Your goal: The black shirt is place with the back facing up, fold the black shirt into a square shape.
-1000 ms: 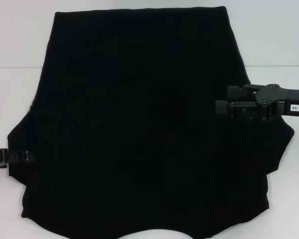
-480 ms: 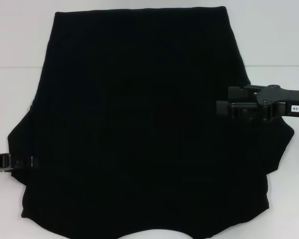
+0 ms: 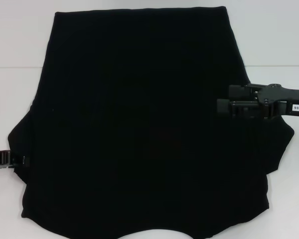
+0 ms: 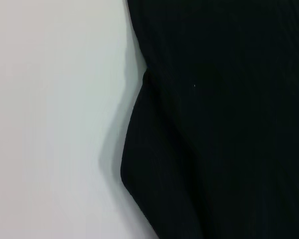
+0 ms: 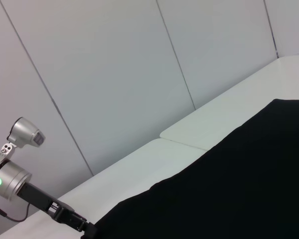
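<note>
The black shirt (image 3: 139, 124) lies spread flat on the white table (image 3: 15, 50), with its sleeves reaching out on both sides. My right gripper (image 3: 222, 100) hovers over the shirt's right side, just inside the right sleeve, with its fingers pointing left and a gap between them; it holds nothing. My left gripper (image 3: 21, 160) is low at the outer edge of the left sleeve. The left wrist view shows that sleeve's edge (image 4: 154, 149) against the bare table. The right wrist view shows the shirt (image 5: 229, 189) and, far off, my left arm (image 5: 10, 177).
White tabletop borders the shirt on the left (image 4: 50, 124) and right (image 3: 294, 174). A seam in the table runs across at the back (image 3: 15, 66). A grey panelled wall (image 5: 114, 74) stands behind the table.
My left gripper has drawn back a little to the left at the sleeve edge. The right gripper and the shirt have hardly moved.
</note>
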`<state>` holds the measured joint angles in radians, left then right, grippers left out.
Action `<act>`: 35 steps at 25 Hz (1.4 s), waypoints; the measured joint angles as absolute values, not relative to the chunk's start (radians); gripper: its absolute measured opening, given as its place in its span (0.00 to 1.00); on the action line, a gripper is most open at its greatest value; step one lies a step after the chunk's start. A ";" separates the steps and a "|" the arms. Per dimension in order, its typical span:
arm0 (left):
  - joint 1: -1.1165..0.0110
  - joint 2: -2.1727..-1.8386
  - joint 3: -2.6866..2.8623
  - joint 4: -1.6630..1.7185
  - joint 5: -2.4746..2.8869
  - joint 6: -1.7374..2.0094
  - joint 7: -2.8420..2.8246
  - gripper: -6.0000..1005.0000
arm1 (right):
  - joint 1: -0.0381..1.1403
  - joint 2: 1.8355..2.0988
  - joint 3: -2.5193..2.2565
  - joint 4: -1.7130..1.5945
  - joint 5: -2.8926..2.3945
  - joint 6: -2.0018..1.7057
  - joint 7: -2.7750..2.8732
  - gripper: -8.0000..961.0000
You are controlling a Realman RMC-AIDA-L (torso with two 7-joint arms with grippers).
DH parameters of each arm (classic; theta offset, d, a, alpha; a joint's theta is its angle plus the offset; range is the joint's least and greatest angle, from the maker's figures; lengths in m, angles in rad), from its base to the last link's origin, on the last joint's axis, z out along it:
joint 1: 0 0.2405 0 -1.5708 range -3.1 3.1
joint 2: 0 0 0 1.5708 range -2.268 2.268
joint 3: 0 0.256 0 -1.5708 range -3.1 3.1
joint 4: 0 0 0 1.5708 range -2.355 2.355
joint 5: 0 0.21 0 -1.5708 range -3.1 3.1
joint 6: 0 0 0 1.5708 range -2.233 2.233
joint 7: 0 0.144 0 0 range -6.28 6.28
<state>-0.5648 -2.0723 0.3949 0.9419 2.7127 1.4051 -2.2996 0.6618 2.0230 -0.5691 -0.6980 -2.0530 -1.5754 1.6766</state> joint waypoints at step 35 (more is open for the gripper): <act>-0.576 -2.053 0.318 0.979 2.777 1.297 -2.303 0.01 | 0.672 2.046 -0.569 -0.692 -2.038 -1.553 1.672 0.92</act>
